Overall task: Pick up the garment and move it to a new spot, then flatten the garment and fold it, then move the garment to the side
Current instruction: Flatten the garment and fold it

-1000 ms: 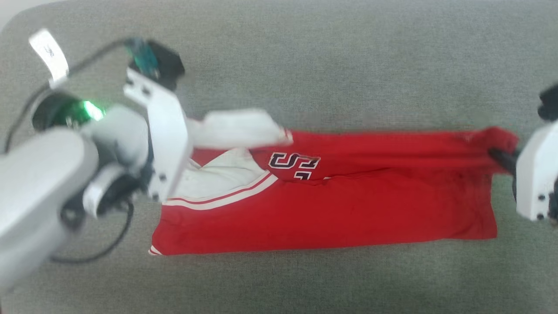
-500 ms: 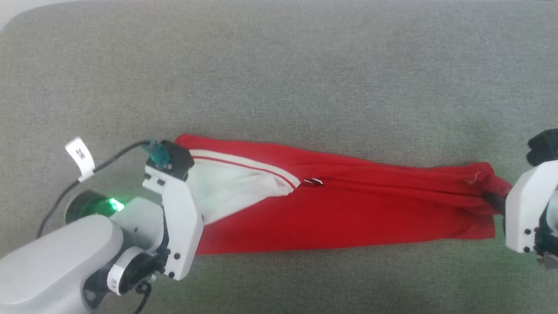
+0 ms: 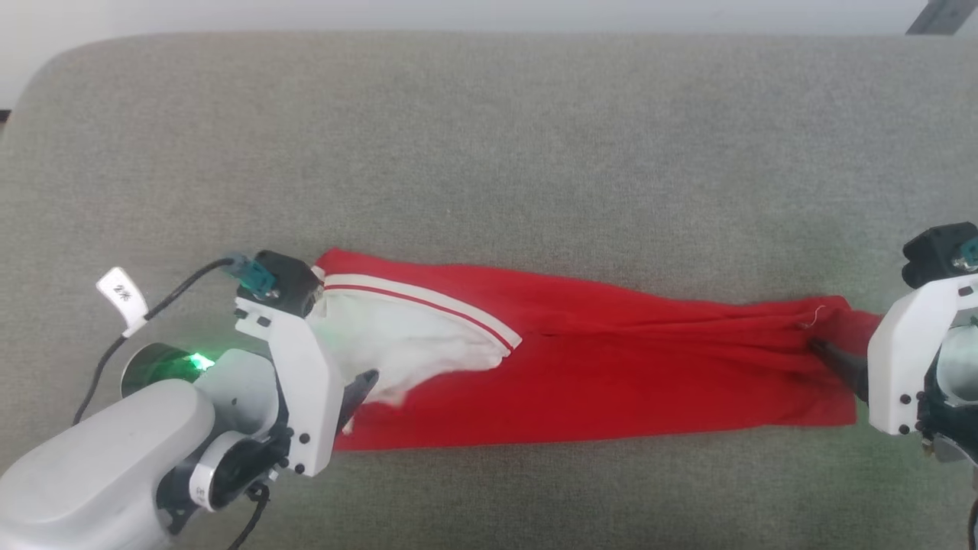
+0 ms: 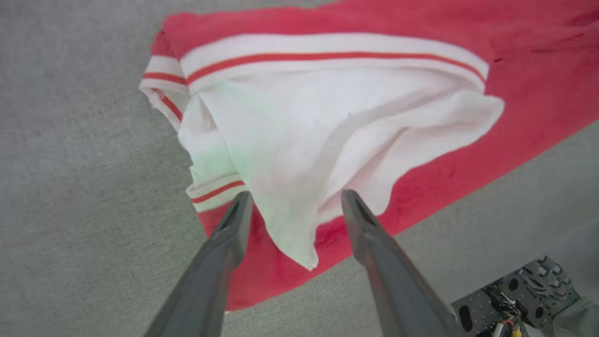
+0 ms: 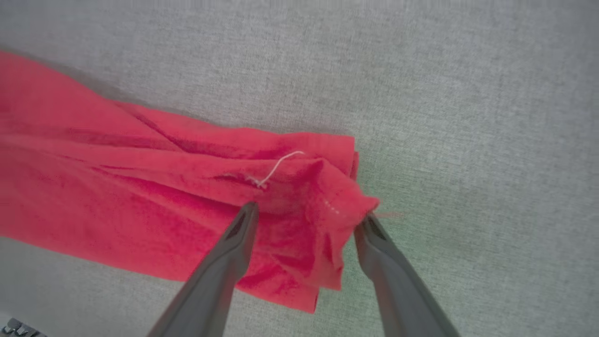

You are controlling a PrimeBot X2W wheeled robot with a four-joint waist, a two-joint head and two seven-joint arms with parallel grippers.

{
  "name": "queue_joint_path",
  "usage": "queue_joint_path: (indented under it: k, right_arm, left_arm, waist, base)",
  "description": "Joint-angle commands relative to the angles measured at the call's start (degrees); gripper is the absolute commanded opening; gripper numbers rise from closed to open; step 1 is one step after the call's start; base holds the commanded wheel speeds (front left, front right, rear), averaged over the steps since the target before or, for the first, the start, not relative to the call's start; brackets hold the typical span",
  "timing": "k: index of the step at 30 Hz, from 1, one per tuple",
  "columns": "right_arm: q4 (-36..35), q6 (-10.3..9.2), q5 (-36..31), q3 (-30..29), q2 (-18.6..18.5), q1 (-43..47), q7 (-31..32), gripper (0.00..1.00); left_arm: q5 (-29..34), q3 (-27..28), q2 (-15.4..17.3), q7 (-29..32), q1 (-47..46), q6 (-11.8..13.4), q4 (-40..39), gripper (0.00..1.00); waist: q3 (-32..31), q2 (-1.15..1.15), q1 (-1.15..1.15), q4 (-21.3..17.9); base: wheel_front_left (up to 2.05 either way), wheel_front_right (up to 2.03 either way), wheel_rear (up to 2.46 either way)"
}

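I've let go: left gripper [image 4: 295, 194] and right gripper [image 5: 309, 211] gape wide, shirt [image 3: 611, 374] slack between their fingers. Fold laid, I judge (creased).

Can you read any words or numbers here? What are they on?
"2" and a second mark too blurred to read: white tag beside the left arm.
Dark print, too small to read: white band on that arm's wrist.
Red garment: no lettering on the folds that face up.
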Motion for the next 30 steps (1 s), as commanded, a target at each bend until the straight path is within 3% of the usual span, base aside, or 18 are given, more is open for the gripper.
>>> queue_joint_path:
  k: [1,9,15,22,25,29,30]
  right_arm:
    - [-0.49,-0.05,0.87,-0.4,0.09,0.08,-0.1,1.0]
    - [-1.25,-0.05,0.42,-4.18,1.08,0.92,1.9,1.0]
    - [2.11,-0.04,0.5,-6.72,1.58,0.11,3.3,1.0]
    - [8.99,-0.04,1.3,-6.34,1.45,-0.91,3.49,1.0]
    - [11.98,-0.04,1.67,-5.56,1.23,-1.37,2.74,1.0]
    - [16.11,-0.03,2.3,-3.47,1.51,-1.5,2.73,1.0]
    - [17.08,-0.03,2.58,-3.02,1.62,-1.5,2.85,0.65]
  left_arm:
    - [0.45,0.96,0.49,-1.82,1.36,0.36,-0.64,1.0]
    - [2.54,3.77,1.86,-10.67,3.8,1.6,-2.93,1.0]
    - [7.56,7.38,2.4,-26.32,7.09,1.38,-2.43,1.0]
    - [10.1,11.62,2.53,-41.78,12.44,3.82,0.41,1.0]
    - [10.52,13.99,2.01,-45.23,14.95,4.88,1.64,1.0]
    - [11.42,18.47,0.52,-46.63,19.13,4.52,3.29,1.0]
    - [12.18,20.68,-0.72,-46.73,19.88,4.21,3.24,1.0]
  waist:
    - [-0.97,0.0,0.0,0.29]
    - [-2.39,0.0,0.0,0.8]
    - [-2.2,0.0,0.0,2.52]
    - [-2.17,0.0,0.0,5.2]
    - [-2.19,0.0,0.0,6.43]
    - [-2.25,0.0,0.0,7.74]
    - [-2.24,0.0,0.0,8.05]
  base:
    - [0.0,0.0,0.0]
    - [0.0,0.0,0.0]
    - [0.0,0.0,0.0]
    - [0.0,0.0,0.0]
    - [0.0,0.0,0.0]
    - [0.0,0.0,0.0]
    - [0.0,0.0,0.0]
